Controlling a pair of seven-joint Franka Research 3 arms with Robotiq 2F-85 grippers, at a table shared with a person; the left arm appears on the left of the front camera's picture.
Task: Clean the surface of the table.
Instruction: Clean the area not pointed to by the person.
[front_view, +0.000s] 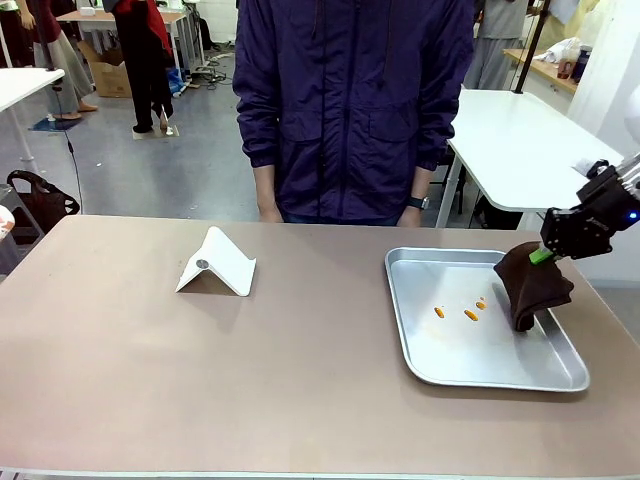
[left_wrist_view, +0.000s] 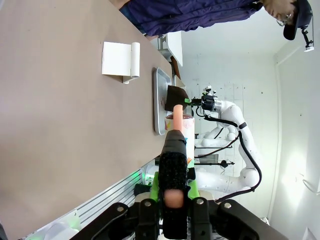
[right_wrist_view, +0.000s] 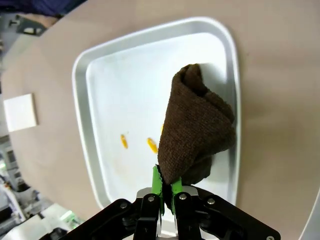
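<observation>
Table (front_view: 300, 380): the wide brownish top runs between the robot and the person (front_view: 350, 100) at its far edge, with a metal tray (front_view: 395, 300) lying on its right part.

Above the right side of the tray, the right gripper (front_view: 541, 256) is clenched on a dark brown cloth (front_view: 530, 285), pinching one corner between its green pads. In the right wrist view the right gripper (right_wrist_view: 162, 187) has its jaws drawn tight together, and the cloth (right_wrist_view: 197, 130) hangs from them in a loose fold. The lower end of the cloth seems to touch the tray floor close to the right rim. The right arm is tilted in from outside the tray's right rim.

Three small orange bits (front_view: 471, 314) lie on the tray floor just left of the cloth, apart from one another; two of them show in the right wrist view (right_wrist_view: 151, 145).

The left gripper (left_wrist_view: 173, 192) is well apart from the tray and is grasping a peach-coloured stick (left_wrist_view: 173, 165) with a rough black sleeve, held tight between its pads. The stick's far end points toward the tray (left_wrist_view: 159, 100).

A white folded card (front_view: 217, 264) stands like a small tent on the bare table top, well to the left of the tray.
</observation>
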